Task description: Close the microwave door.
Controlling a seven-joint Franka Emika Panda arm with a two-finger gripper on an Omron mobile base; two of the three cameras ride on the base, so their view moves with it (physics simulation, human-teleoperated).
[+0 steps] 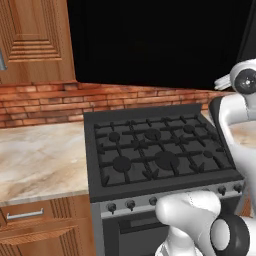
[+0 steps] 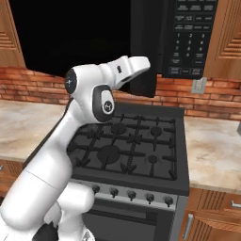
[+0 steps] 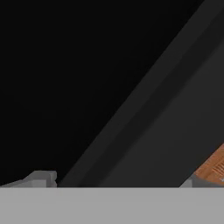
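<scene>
Fingers [image 3: 41, 178] sit wide apart, gripping nothing, beside the microwave door [image 2: 143, 47] (still ajar), apparently placed for pushing.

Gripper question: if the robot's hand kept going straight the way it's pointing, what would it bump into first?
Most likely the microwave door. In the hand view, its glossy black panel and thick frame edge lie directly ahead of the gripper. It looks very close, though depth is hard to judge.
</scene>
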